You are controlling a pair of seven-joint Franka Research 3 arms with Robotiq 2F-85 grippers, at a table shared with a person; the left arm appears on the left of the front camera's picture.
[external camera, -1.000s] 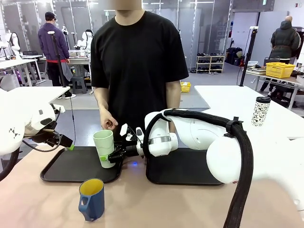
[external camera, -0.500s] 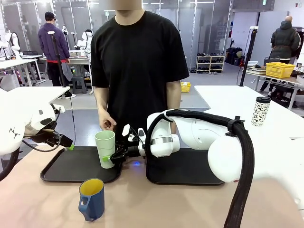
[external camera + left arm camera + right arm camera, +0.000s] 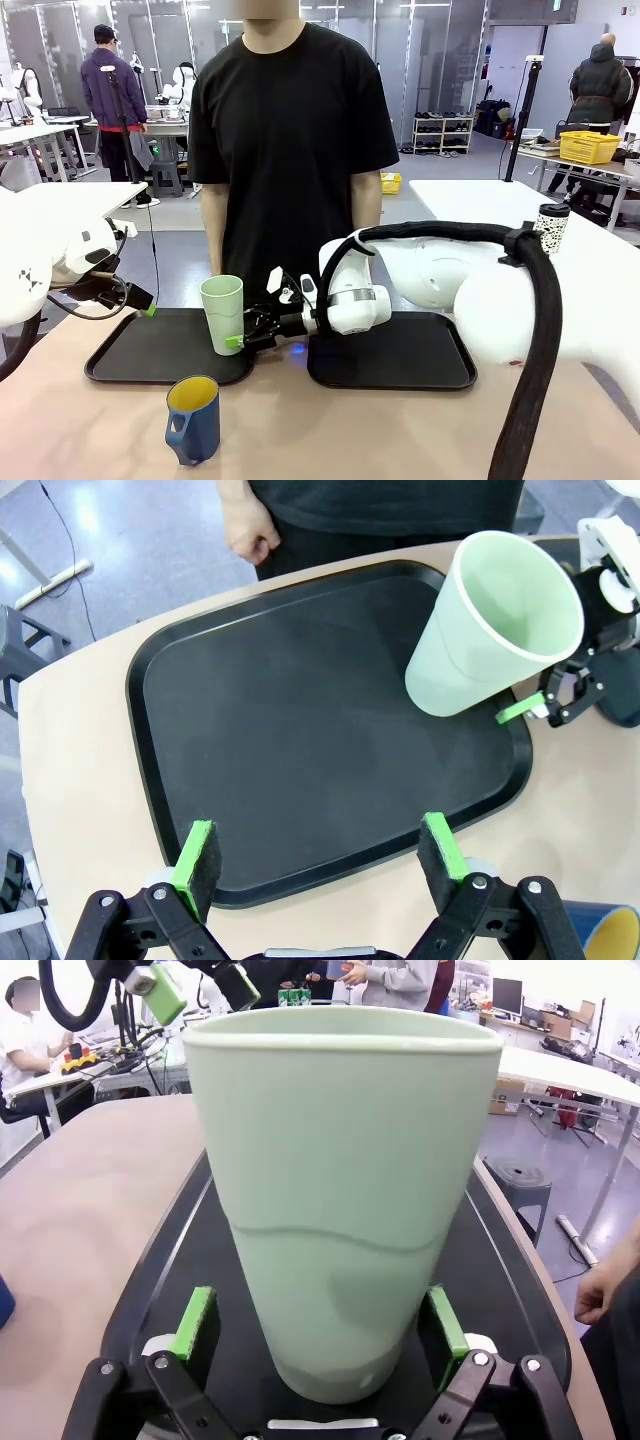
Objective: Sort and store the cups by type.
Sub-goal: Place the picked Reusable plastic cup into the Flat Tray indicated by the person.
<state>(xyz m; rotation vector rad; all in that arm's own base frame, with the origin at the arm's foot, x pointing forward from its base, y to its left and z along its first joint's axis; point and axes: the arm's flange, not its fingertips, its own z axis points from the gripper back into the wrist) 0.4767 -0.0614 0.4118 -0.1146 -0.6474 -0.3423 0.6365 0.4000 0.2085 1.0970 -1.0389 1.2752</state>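
Note:
The pale green tumbler [image 3: 222,312] [image 3: 490,630] [image 3: 345,1200] stands upright on the right part of the left black tray [image 3: 140,362]. My right gripper [image 3: 240,340] [image 3: 320,1325] is open, its green pads on either side of the tumbler's base with a small gap to it. The dark blue mug [image 3: 193,418] with a yellow inside stands on the table in front of that tray, handle toward me. My left gripper [image 3: 145,303] [image 3: 320,855] hangs open over the tray's near left edge, holding nothing.
A second black tray [image 3: 400,360] lies to the right of the first. A person in black stands at the far side, one hand [image 3: 250,535] near the tray's far edge. A lidded tumbler [image 3: 549,233] stands on the white table at right.
My right gripper has opened and let go of the tumbler, which now stands on the tray. The right arm has shifted slightly right. The person's hand has drawn back from the tumbler.

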